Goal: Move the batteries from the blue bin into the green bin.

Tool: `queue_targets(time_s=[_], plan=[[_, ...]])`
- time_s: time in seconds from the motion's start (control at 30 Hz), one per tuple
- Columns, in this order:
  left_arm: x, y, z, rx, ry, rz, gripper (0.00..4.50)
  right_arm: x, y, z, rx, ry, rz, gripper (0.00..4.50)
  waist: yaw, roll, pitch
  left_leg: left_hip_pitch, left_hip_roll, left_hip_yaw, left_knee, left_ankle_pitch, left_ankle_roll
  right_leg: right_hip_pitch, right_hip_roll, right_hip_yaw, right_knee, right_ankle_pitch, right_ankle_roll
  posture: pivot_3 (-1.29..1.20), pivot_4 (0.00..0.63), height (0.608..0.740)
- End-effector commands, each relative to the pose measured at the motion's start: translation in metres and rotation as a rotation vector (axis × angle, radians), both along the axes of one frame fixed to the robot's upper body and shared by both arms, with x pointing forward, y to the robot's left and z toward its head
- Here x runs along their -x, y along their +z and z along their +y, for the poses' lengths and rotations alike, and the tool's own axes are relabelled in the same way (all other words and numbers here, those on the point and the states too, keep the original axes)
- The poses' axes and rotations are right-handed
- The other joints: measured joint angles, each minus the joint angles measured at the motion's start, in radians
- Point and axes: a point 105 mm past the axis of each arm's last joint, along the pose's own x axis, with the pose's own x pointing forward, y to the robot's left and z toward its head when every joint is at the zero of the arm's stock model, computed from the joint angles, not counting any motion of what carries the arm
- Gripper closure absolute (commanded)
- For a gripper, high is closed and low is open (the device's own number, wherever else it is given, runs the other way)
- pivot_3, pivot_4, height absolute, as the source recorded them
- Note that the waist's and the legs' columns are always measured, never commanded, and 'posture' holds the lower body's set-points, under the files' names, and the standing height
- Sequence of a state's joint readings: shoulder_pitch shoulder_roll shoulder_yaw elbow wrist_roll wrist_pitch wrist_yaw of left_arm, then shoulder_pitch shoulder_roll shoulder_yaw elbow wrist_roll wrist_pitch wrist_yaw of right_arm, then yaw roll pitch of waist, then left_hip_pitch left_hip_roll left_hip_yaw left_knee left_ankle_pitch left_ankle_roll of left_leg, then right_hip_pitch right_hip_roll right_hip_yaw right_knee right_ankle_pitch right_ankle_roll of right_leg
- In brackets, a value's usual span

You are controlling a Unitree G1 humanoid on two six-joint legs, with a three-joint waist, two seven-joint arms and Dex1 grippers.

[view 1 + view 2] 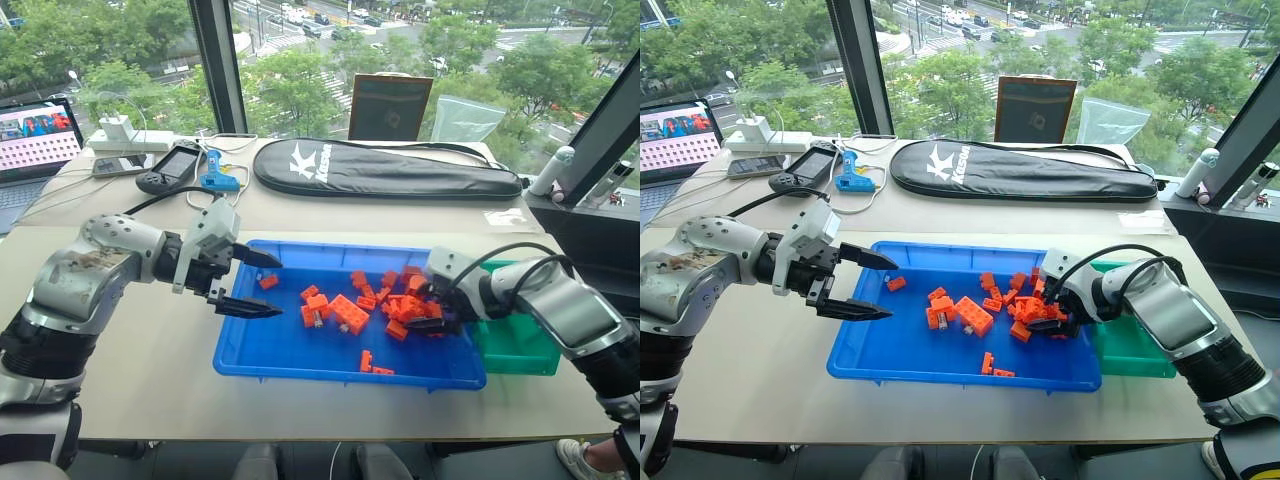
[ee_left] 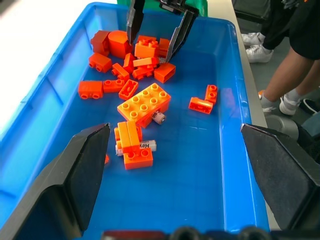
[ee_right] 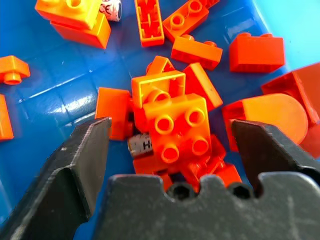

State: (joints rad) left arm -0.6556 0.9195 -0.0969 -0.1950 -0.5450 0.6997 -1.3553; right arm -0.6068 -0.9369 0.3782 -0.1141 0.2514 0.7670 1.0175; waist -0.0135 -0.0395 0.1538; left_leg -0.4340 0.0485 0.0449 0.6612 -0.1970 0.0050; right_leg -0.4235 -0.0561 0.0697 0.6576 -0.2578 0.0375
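The right gripper (image 3: pixel 170 150), jaws spread and empty, is poised over a small grey-silver cylindrical battery (image 3: pixel 141 145) half-buried under orange plastic toy bricks (image 3: pixel 176 131) at the frame's centre, inside the large shallow blue plastic bin (image 1: pixel 300 352). The pick-up step is judged under way; next, a close on the bricks covering the battery is called for. The left gripper (image 1: pixel 250 282) hangs open, empty. The small green plastic bin (image 1: pixel 520 348) sits at centre right.

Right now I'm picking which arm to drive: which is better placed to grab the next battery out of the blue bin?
Right. The right hand hangs open, low over the brick pile, straddling a battery that peeks from under a brick. The left hand hovers open above the blue bin's other end.
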Motion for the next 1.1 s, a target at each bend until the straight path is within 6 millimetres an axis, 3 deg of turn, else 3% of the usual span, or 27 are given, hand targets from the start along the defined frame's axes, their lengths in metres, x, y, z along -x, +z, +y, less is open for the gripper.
queue_targets(time_s=[0.03, 0.13, 0.3, 0.5, 0.53, 0.6, 0.67, 0.77, 0.9, 1.1], plan=[[0.002, 0.011, 0.001, 0.01, 0.0, -0.059, 0.0, -0.006, 0.015, 0.002, -0.007, 0.017, -0.062, 2.13, 0.001, 0.0, 0.0, 0.0, 0.0, 0.0, 0.0, 0.0, 0.0, 0.0, 0.0, 0.0, 0.0, 0.0, 0.0, 0.0, 0.15, 0.733], [0.001, 0.011, 0.001, 0.011, 0.007, -0.066, 0.0, -0.01, 0.029, 0.003, -0.016, 0.015, -0.101, 3.06, 0.0, 0.0, 0.0, 0.0, 0.0, 0.0, 0.0, 0.0, 0.0, 0.0, 0.0, 0.0, 0.0, 0.0, 0.0, 0.0, 0.15, 0.733], [0.001, 0.01, 0.0, 0.014, 0.011, -0.072, 0.0, -0.027, 0.049, 0.021, -0.093, 0.006, -0.194, 3.07, -0.006, 0.0, 0.0, 0.0, 0.0, 0.0, 0.0, 0.0, 0.0, 0.0, 0.001, 0.0, 0.001, 0.0, 0.0, 0.0, 0.15, 0.733], [-0.002, 0.01, -0.001, 0.016, 0.018, -0.085, 0.0, -0.046, 0.052, 0.047, -0.156, 0.007, -0.24, 3.07, -0.003, 0.0, 0.0, 0.001, 0.0, 0.0, 0.0, 0.0, 0.0, 0.0, 0.001, 0.0, 0.003, 0.0, 0.0, 0.0, 0.15, 0.733], [-0.002, 0.01, -0.001, 0.016, 0.02, -0.087, 0.0, -0.048, 0.052, 0.049, -0.155, 0.01, -0.25, 2.27, -0.001, 0.0, 0.0, 0.001, 0.0, 0.0, 0.0, 0.0, 0.0, 0.0, 0.001, 0.0, 0.003, 0.0, 0.0, 0.0, 0.15, 0.733], [-0.003, 0.01, -0.001, 0.015, 0.021, -0.089, 0.0, -0.05, 0.052, 0.051, -0.154, 0.017, -0.258, 1.85, 0.002, 0.0, 0.0, 0.0, 0.0, 0.0, 0.0, 0.0, 0.0, 0.0, 0.0, 0.0, 0.002, 0.0, 0.0, 0.0, 0.15, 0.733], [-0.004, 0.01, -0.001, 0.015, 0.021, -0.091, 0.0, -0.05, 0.058, 0.052, -0.154, 0.031, -0.277, 1.14, 0.002, 0.0, 0.0, 0.0, 0.0, 0.0, 0.0, 0.0, 0.0, 0.0, 0.0, 0.0, 0.002, 0.0, 0.0, 0.0, 0.15, 0.733], [-0.005, 0.008, -0.002, 0.01, 0.016, -0.088, 0.0, -0.041, 0.067, 0.038, -0.099, 0.064, -0.291, 0.06, 0.003, 0.001, 0.0, 0.0, 0.0, 0.0, 0.0, 0.0, 0.0, 0.0, 0.0, 0.0, 0.002, 0.0, 0.0, 0.0, 0.15, 0.733], [-0.007, 0.006, -0.006, 0.014, 0.004, -0.088, 0.0, -0.006, 0.047, 0.019, 0.0, 0.155, -0.106, 0.02, 0.008, 0.001, 0.001, 0.0, 0.0, 0.0, 0.0, 0.0, 0.0, 0.0, 0.0, -0.001, 0.001, 0.0, 0.0, 0.0, 0.15, 0.733], [-0.014, 0.006, -0.01, 0.013, -0.002, -0.115, 0.0, 0.014, 0.035, 0.014, 0.018, 0.184, -0.011, 0.02, -0.007, 0.001, 0.001, 0.001, 0.0, 0.0, 0.0, 0.0, 0.0, -0.001, 0.001, 0.0, 0.003, 0.0, 0.0, 0.0, 0.15, 0.733]])
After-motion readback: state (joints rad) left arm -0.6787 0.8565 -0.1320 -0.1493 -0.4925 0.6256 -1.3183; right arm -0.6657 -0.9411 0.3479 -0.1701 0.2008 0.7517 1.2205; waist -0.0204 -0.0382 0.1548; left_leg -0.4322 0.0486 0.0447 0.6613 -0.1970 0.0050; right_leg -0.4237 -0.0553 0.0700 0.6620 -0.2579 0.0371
